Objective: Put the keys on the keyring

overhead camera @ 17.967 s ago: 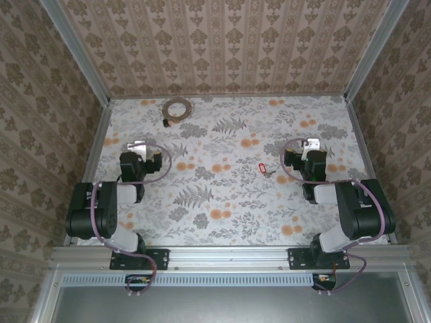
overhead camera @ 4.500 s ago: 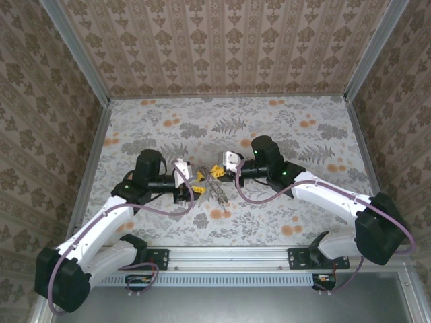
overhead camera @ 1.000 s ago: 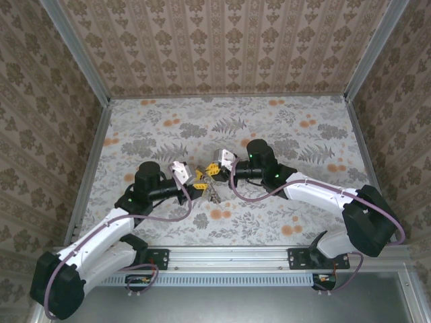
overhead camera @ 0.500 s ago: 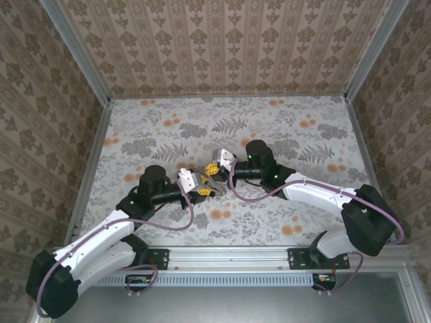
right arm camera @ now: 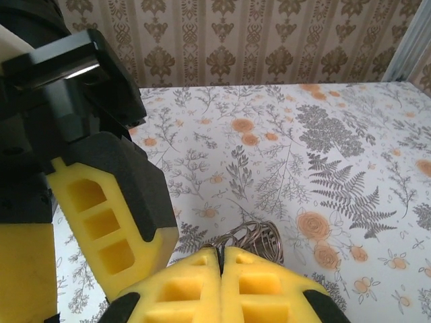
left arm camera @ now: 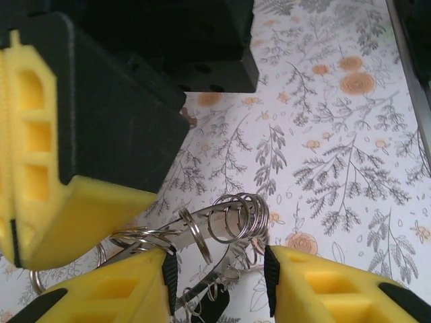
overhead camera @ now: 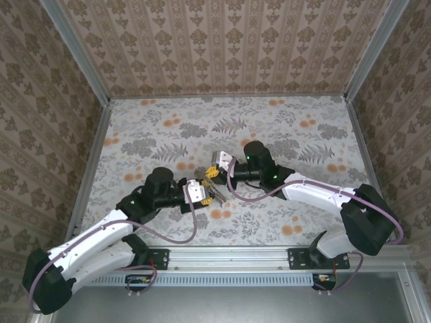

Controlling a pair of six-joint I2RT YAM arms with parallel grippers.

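Arms reach in from the near rail toward the middle of the flowered desk (overhead camera: pixel 283 128). The left end effector (overhead camera: pixel 207 192) comes in from 7 o'clock and stands partly closed. Its yellow fingers (left arm camera: pixel 101 296) stand open around a bunch of wire strands of the keyring (left arm camera: pixel 232 219). The small black end piece (left arm camera: pixel 210 308) sits low in that gap. The coiled part of the keyring pokes out just past the fingertips, toward 12 o'clock.

Just beyond, at the keyring's 1 o'clock, is the right end effector (overhead camera: pixel 211 175). It points back in from 3 o'clock with its two fingers pressed flat together. Whether anything thin is caught in the seam I cannot tell. In the right wrist view the coil shows just past those fingertips, with one left finger close at 9 o'clock. Patterned walls (overhead camera: pixel 222 47) close off the desk at 12 o'clock.
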